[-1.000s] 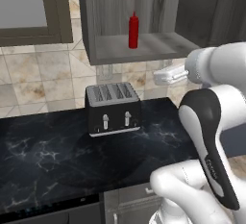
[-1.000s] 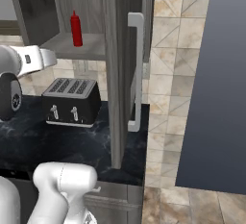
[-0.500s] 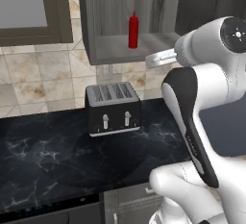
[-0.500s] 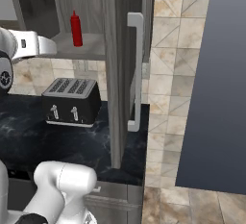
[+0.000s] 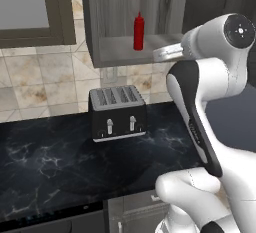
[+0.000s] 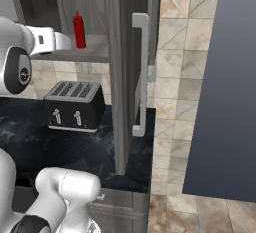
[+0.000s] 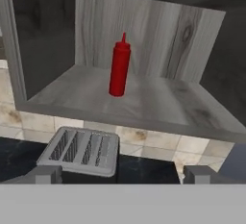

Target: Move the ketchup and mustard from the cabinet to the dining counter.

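Left base view: from behind the arm on its left side, looking forward and down over the black worktop [image 5: 60, 162] toward the open cabinet [image 5: 107, 22]; the toaster [image 5: 117, 113] sits mid-frame.
Right base view: from behind the arm on its right side, facing the same wall; the cabinet door [image 6: 125, 67] stands edge-on near the centre (its bar handle [image 6: 141, 74] faces the camera).
Hand view: from the hand, close to the cabinet, looking level into its shelf [image 7: 125, 100], toaster below.
Shared part: all three views take in the ketchup [image 5: 138, 31] [image 6: 78, 29] [image 7: 119, 67], the cabinet shelf and the toaster.
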